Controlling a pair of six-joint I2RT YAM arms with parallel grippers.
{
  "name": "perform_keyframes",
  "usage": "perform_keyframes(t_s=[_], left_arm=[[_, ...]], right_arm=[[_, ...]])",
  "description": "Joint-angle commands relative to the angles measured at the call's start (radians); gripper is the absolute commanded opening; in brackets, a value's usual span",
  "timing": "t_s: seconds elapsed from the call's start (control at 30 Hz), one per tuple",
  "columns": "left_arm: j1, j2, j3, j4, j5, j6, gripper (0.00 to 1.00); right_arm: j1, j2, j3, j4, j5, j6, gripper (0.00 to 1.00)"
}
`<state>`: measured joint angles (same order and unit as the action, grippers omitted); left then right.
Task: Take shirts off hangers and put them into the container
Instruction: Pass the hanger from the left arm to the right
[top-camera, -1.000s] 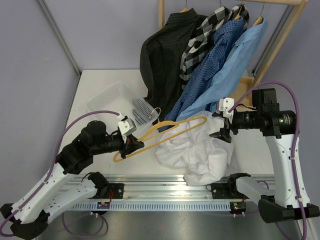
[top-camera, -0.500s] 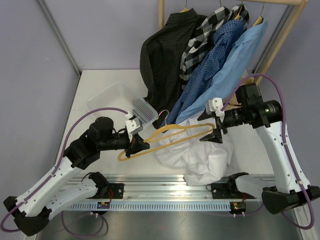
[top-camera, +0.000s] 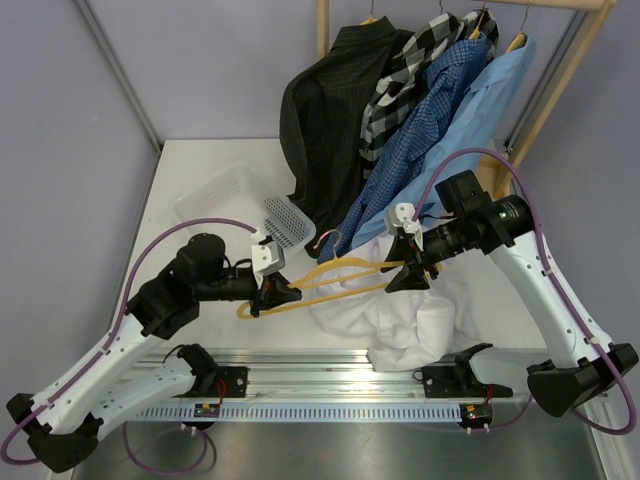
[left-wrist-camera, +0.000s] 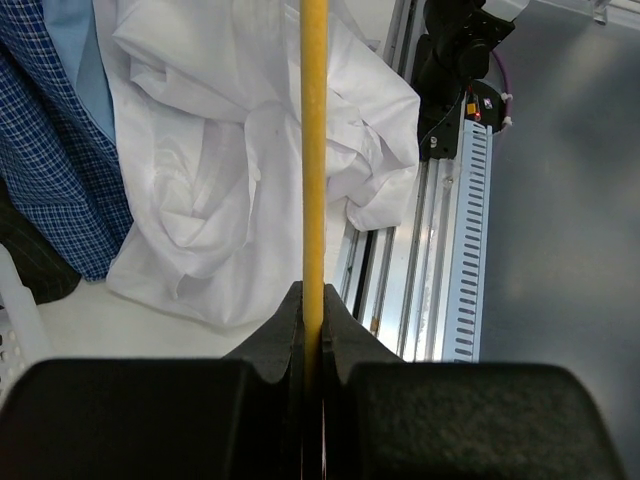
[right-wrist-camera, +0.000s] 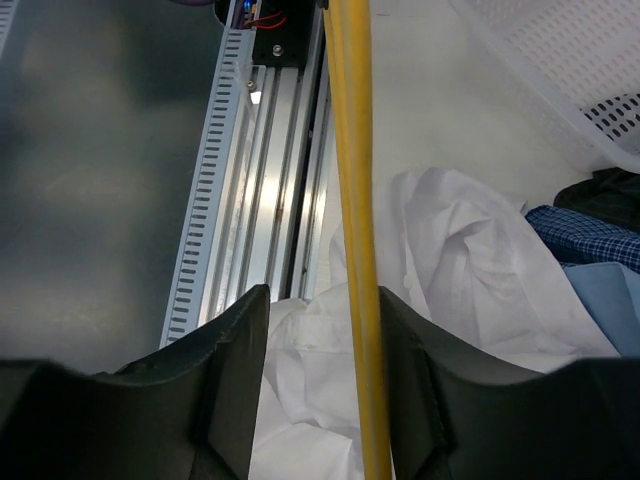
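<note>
The left gripper (top-camera: 282, 292) pinches one end of a thin yellow triangular clothes hanger (top-camera: 345, 272). In the left wrist view its black fingers (left-wrist-camera: 285, 335) are pressed tight on the yellow bar. The hanger lies nearly level above the white table (top-camera: 190, 160), running from the left gripper toward three o'clock, and its metal hook (top-camera: 325, 238) points to twelve o'clock.

The right gripper (top-camera: 398, 278) is at the hanger's far end with its jaws spread. In the right wrist view the bar passes between the two fingers, close against one finger (right-wrist-camera: 420, 350) and with a clear gap to the other.

A plain white long-sleeved shirt (top-camera: 400, 315) lies crumpled on the table under the hanger, at five o'clock of the tabletop.

A white perforated plastic laundry basket (top-camera: 205, 195) sits at ten o'clock.

At twelve to one o'clock, four shirts hang from a thick wooden rail (top-camera: 575, 5):
- a black pinstriped shirt (top-camera: 320, 110)
- a black-and-white large-check shirt (top-camera: 405, 70)
- a dark blue small-check shirt (top-camera: 420, 140)
- a plain light blue shirt (top-camera: 490, 90)

Their tails reach down beside the basket and the white shirt.
</note>
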<state>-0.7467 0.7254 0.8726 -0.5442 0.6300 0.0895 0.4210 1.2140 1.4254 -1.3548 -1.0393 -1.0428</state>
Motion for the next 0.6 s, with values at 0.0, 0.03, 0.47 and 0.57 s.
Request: perform_keyframes(t_s=[0.0,0.03,0.47,0.57], left_arm=[[0.001,-0.006,0.012,0.073,0.033,0.052,0.00],[0.000,-0.003,0.012,0.073,0.027,0.056,0.00],[0.001,0.009,0.014,0.105,-0.116,0.082,0.01],[0.001,-0.035,-0.021,0.147,-0.200,0.073,0.29]], right_arm=[[0.016,-0.013,-0.005,-0.079,-0.028,0.021,0.51],[0.018,-0.014,-0.011,-0.075,-0.034,0.026,0.46],[0.009,-0.108,-0.055,0.019,-0.033,0.184,0.00],[-0.042,-0.166,-0.082,0.062,-0.044,0.242,0.00]])
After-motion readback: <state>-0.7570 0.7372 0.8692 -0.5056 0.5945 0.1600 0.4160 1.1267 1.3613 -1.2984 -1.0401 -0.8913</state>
